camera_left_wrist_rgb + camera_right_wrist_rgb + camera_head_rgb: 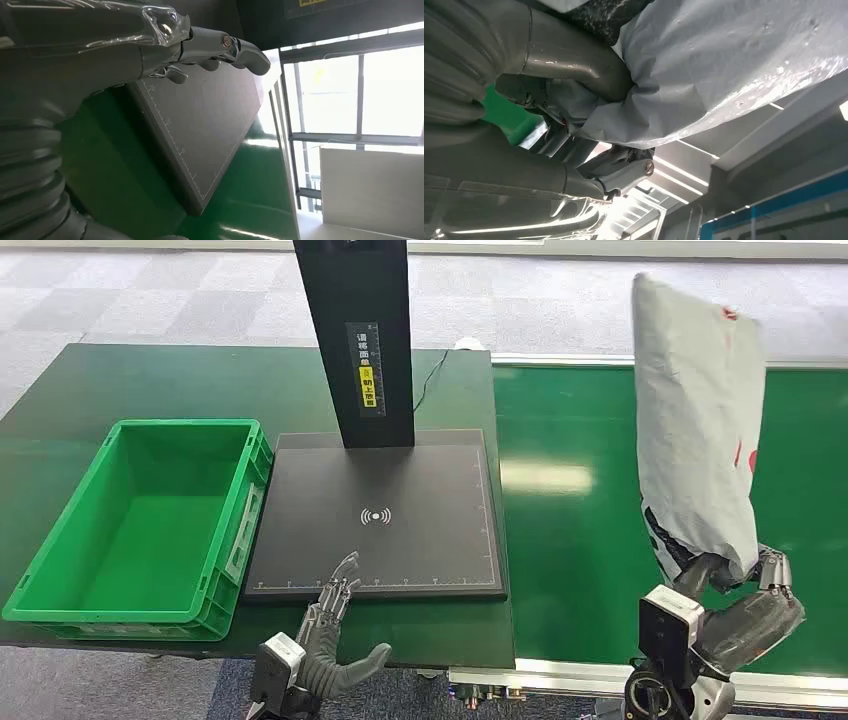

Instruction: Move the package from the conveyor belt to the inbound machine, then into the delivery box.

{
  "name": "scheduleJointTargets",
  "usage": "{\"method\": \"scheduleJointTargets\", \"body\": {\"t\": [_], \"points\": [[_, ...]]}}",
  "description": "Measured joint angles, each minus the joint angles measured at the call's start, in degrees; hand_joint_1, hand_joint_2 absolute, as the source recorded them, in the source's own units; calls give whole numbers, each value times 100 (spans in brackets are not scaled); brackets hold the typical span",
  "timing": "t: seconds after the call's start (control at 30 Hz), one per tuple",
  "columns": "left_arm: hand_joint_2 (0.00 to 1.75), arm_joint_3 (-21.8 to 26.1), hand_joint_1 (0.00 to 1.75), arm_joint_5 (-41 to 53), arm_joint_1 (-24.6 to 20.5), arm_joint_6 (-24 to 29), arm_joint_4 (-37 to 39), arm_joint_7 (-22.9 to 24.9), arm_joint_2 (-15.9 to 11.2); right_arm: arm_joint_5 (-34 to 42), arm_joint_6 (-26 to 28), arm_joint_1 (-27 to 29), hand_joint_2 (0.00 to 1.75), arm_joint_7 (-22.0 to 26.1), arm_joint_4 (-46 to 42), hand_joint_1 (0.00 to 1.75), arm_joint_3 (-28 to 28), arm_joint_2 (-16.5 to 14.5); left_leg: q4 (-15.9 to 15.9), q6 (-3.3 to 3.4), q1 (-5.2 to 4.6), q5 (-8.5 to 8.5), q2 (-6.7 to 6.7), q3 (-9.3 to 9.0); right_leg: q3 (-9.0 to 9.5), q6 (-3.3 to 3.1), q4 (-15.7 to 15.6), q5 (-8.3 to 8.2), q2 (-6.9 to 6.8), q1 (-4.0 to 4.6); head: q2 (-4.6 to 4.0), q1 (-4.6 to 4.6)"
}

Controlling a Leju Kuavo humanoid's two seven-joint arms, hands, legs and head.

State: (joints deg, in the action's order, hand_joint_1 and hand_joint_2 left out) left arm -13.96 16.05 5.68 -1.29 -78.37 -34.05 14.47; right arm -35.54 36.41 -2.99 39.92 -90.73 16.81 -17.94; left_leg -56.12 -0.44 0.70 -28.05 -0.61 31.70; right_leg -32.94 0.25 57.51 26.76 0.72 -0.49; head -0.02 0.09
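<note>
Right hand [745, 590]: clenched around the lower end of the package, low over the near side of the conveyor belt; in the right wrist view [574, 100], grey thumb and darker fingers pressed into crumpled film.
Left hand [335, 625]: holding nothing, fingers stretched out and apart, tips just over the near edge of the scanner pad; thumb off to the side.
Conveyor belt [590, 540]: green, to the right of the table, bare under the lifted bag.
Table [60, 400]: dark green, carrying both the crate and the machine.
Package [695, 420]: grey poly mailer, held upright and clear of the belt — hanging in the air above it, top end tall against the floor behind.
Delivery box [60, 540]: green crate at the left of the table, nothing inside.
Inbound machine [400, 480]: flat black pad with a scan mark at its middle, black post rising at the back, just beside the crate.
Step in hand: by the look of it, first leg — lifted off the belt, not yet over the pad.
Next move calls for: carrying leftwards across the belt edge, then laying the bag flat on the scan mark; tall limp bag likely to sway or brush the post.
</note>
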Motion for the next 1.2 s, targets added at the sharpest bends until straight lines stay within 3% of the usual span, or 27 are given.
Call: {"method": "scheduleJointTargets", "body": {"t": [0.1,0.23,0.33,0.43,0.53,0.73,1.2], "points": [[175,-1,0,-40,-20,2,39,-63,0,15,0,41,175,4,-206,175,-349,29,0,0,0,0,0,0,0,0,0,0,0,0,0,-2],[175,0,0,-132,-104,-56,153,-180,9,175,-13,-33,175,10,-277,175,-1263,229,2,-1,2,1,2,-1,1,0,0,0,1,2,0,-2],[175,0,0,-182,-217,-143,288,-249,19,8,-248,-358,175,-56,219,175,-1826,378,3,-1,3,4,6,-6,5,-1,1,-1,5,4,0,-2],[175,-3,0,-231,-312,-210,436,-342,35,-285,-867,-875,175,-346,1142,175,-2116,508,2,-1,3,9,5,-9,9,-2,1,-5,4,4,0,-2],[175,-21,0,-244,-363,-260,549,-411,42,-677,-1310,-1424,175,-567,2301,175,-2217,665,-1,4,2,14,-5,-7,10,-2,1,-8,-7,3,0,-2],[175,-36,0,-244,-385,-284,681,-439,42,-774,-1349,-1948,175,-528,3623,175,-2256,837,-3,8,1,15,-12,5,0,-2,1,-7,-17,2,0,-3],[175,-37,0,-244,-394,-284,765,-439,42,-815,-1353,-2078,175,-528,4134,175,-2263,925,-2,7,2,14,-11,9,-5,-3,1,-7,-16,3,0,-2]]}}
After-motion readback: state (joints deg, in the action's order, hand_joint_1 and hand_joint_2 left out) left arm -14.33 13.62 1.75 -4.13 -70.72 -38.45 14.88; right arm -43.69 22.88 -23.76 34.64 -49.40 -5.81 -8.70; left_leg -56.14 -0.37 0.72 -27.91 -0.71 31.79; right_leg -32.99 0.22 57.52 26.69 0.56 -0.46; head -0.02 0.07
